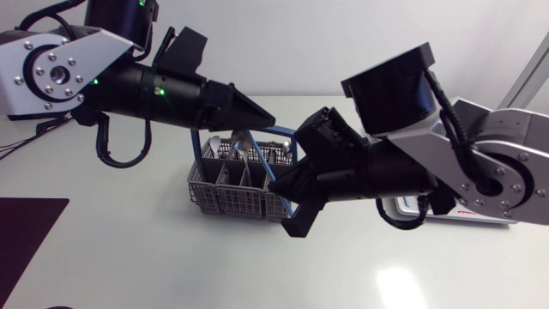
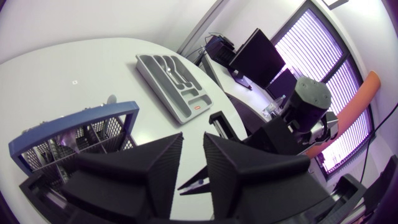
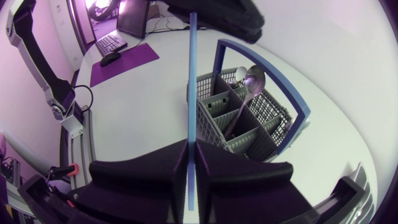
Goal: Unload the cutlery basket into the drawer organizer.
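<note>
Grey plastic mesh basket, shiny metal spoon, smooth matt blue utensil, glossy white table

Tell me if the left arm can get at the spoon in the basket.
Probably yes: the left tool hangs open and empty close to the cutlery basket, and the spoon stands bowl-up, free. The right tool, shut on a thin blue utensil at the basket's edge, may crowd it.

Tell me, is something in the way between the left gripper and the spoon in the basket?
Yes, it seems so. The basket's blue handle arches over the spoon, between it and the open left gripper. The right gripper, shut on a thin blue stick, also crowds the basket from the side.
</note>
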